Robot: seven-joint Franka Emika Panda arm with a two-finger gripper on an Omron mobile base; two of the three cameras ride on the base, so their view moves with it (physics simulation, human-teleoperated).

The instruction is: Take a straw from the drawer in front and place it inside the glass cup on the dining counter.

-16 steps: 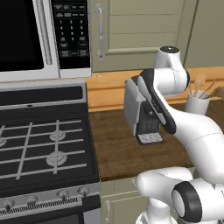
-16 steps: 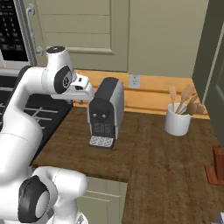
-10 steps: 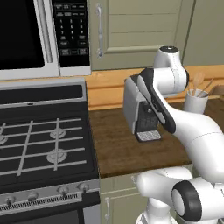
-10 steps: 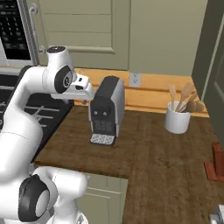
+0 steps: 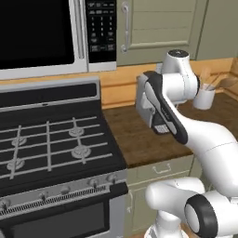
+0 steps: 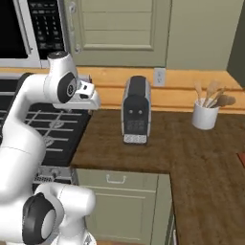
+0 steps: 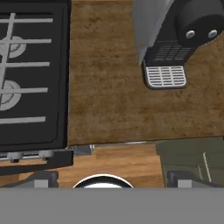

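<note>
Arm poised above the wall counter (image 6: 191, 158), hand pointing down. I am holding the gripper (image 7: 113, 178) high over the counter's front edge, near the corner that meets the stove (image 5: 46, 139), so that the hand camera is looking straight down on the work area before any descent. The two fingertips (image 7: 43, 177) are standing wide apart at the bottom of the hand view with nothing between them: the jaws are open and gripping nothing.

The drawer (image 6: 139, 182) is sitting shut just under the counter's front edge, its small handle facing the base. I am judging that the straw is lying inside it, since nothing thin and red is resting on the wood. Opening the drawer is not yet done, and the arm is raised, I judge, to leave room for dropping to the handle.

Counted:
- one drawer
- one coffee machine (image 6: 135, 110), standing toward the counter's back edge with its drip tray facing the front
- one white pot (image 6: 205, 117) of wooden spoons, near the back edge and well apart from the machine
- one wall outlet (image 6: 159, 76)
- one microwave (image 5: 37, 32) over the stove
- four burners
</note>
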